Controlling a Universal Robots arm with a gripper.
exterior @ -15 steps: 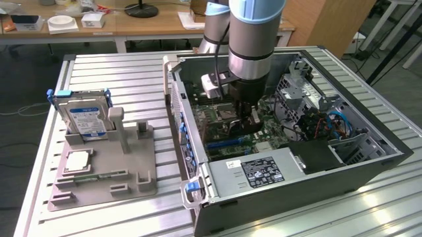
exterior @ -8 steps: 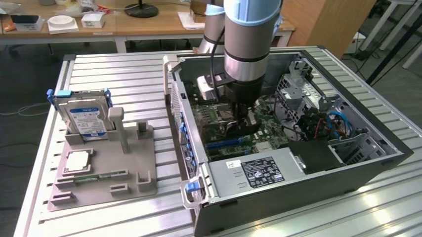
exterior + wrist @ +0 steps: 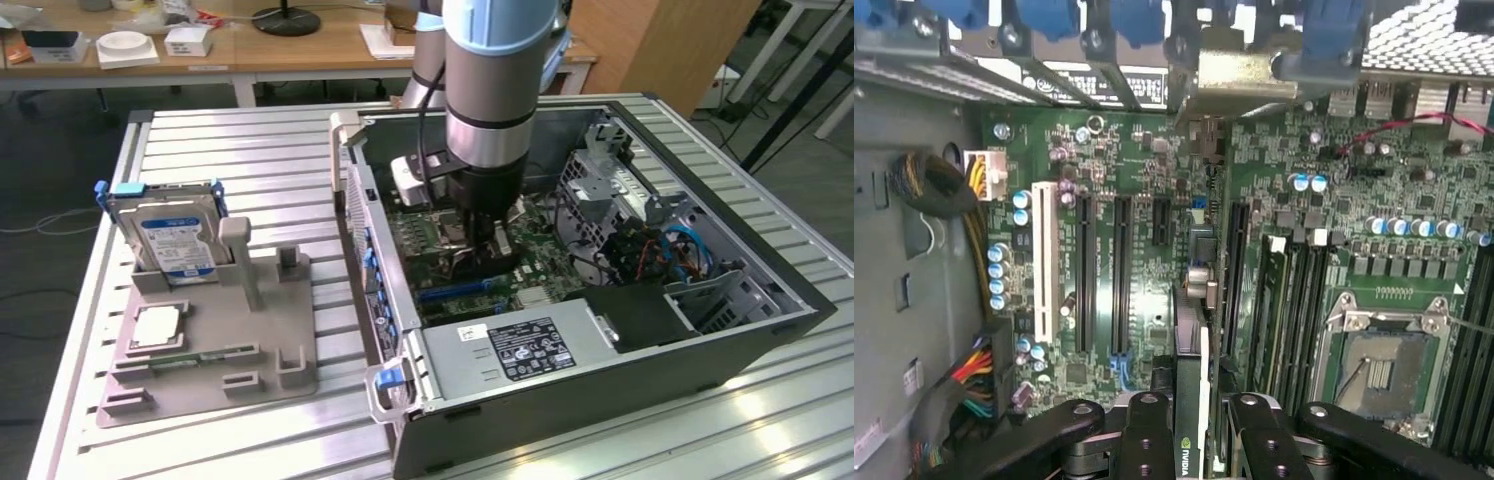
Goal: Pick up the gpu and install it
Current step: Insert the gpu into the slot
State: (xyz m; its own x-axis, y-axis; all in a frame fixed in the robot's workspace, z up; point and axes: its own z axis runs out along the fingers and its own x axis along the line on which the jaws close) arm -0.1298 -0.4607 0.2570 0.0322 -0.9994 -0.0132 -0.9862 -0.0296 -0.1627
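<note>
Your black jointed fingers are closed partway on the gpu. It is a thin dark card, seen edge-on and pinched between them. It stands upright inside the open metal case, just over the green motherboard, beside long black slots.

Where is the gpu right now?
In the wrist view the gpu sits edge-on, clamped in the gripper, over the motherboard by its long black slots. In the exterior view that is mid-way inside the open computer case.
</note>
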